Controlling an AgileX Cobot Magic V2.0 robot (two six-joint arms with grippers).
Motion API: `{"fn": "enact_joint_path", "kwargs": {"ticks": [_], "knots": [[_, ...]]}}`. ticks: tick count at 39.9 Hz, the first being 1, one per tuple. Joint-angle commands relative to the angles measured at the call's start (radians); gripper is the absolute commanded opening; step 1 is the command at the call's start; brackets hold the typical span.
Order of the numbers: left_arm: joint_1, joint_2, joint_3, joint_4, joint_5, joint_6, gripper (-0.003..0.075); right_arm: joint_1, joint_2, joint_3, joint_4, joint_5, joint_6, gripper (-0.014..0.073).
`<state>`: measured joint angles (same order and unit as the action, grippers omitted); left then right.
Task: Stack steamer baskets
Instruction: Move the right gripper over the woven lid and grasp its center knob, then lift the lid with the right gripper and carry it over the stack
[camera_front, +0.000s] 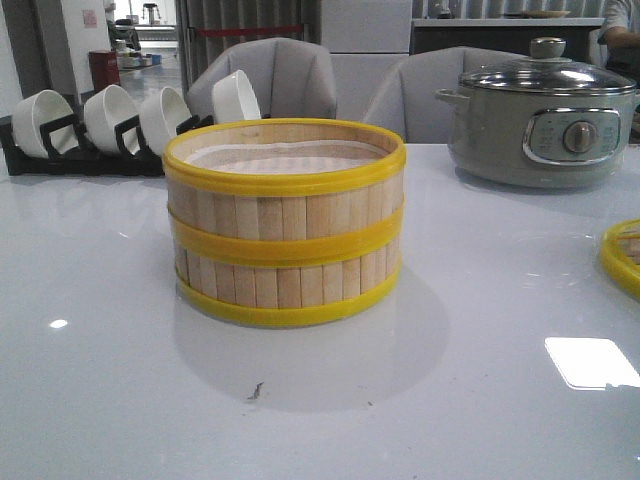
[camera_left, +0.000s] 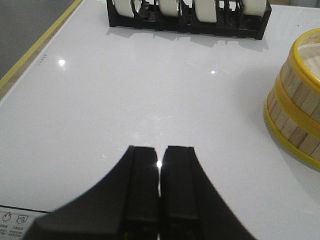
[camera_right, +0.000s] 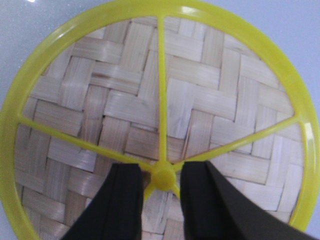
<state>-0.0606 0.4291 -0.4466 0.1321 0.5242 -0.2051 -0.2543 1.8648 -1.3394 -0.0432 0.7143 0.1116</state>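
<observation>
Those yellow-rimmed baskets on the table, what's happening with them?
Two steamer baskets already sit stacked mid-table, open on top. The woven lid lies flat off to the right, and the right gripper hovers over it, fingers open on either side of its centre knob. The left gripper is shut and holds nothing.

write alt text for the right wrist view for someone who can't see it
The right end effector, with its two black fingers apart, straddles the small yellow hub at the centre of a round woven-bamboo lid. The lid has a yellow rim and five yellow spokes and lies flat on a pale glossy table.
</observation>
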Motion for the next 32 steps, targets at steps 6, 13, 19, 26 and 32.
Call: {"fn": "enact_joint_path", "kwargs": {"ticks": [6,13,19,26,32], "knots": [[0.001,0.004,-0.027,0.002,-0.085,-0.005,0.0085,-0.003,-0.051,-0.032,-0.001,-0.043,-0.007,0.0311],[0.001,0.004,-0.027,0.002,-0.085,-0.005,0.0085,-0.003,-0.045,-0.032,-0.001,-0.045,-0.007,0.0311],[0.001,0.004,-0.027,0.002,-0.085,-0.005,0.0085,-0.003,-0.035,-0.032,-0.001,-0.042,-0.007,0.0311],[0.001,0.004,-0.027,0.002,-0.085,-0.005,0.0085,-0.003,-0.033,-0.032,-0.001,-0.049,-0.007,0.031],[0.001,0.004,-0.027,0.002,-0.085,-0.005,0.0085,-0.003,-0.033,-0.032,-0.001,-0.05,-0.007,0.031]]}}
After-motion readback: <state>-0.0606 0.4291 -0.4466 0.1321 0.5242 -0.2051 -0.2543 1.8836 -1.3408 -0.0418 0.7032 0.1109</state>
